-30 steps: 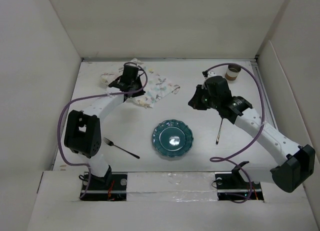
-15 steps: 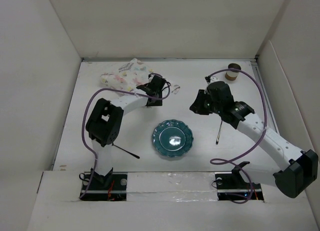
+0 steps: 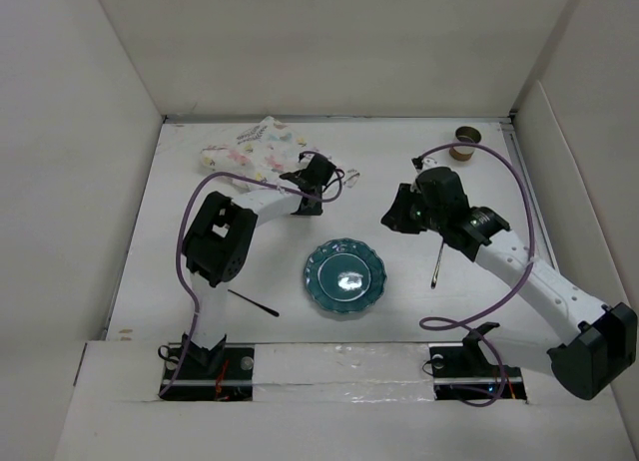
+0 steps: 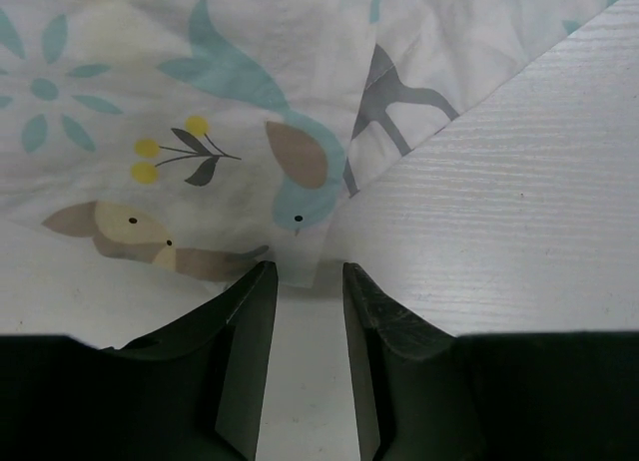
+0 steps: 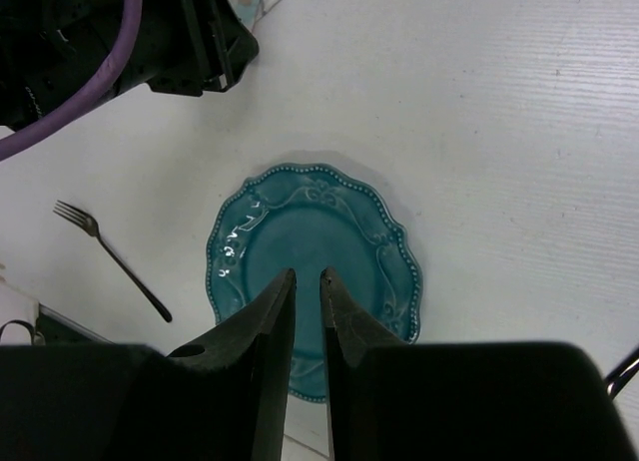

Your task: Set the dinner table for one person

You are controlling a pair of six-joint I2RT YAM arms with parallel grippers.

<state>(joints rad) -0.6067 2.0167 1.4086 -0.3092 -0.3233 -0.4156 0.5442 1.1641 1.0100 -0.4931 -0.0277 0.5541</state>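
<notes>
The dinner table (image 3: 200,251) is the white tabletop. A floral placemat (image 3: 250,150) lies rumpled at the back left. My left gripper (image 3: 321,174) is at its front corner. In the left wrist view the left gripper (image 4: 305,276) is slightly open and low on the table, with the placemat (image 4: 250,132) corner just at its fingertips, not pinched. A teal plate (image 3: 344,277) sits at the front middle. My right gripper (image 3: 397,214) hovers behind the plate. In the right wrist view the right gripper (image 5: 307,273) is shut to a narrow slit and empty above the plate (image 5: 300,222).
A dark fork (image 3: 252,302) lies left of the plate and also shows in the right wrist view (image 5: 110,256). A dark-handled utensil (image 3: 436,263) lies right of the plate. A brown cup (image 3: 464,142) stands at the back right. White walls enclose the table.
My left arm has swung right and its gripper has come down to the placemat's front corner. My right gripper has drifted slightly right. Plate, fork and utensil have not moved.
</notes>
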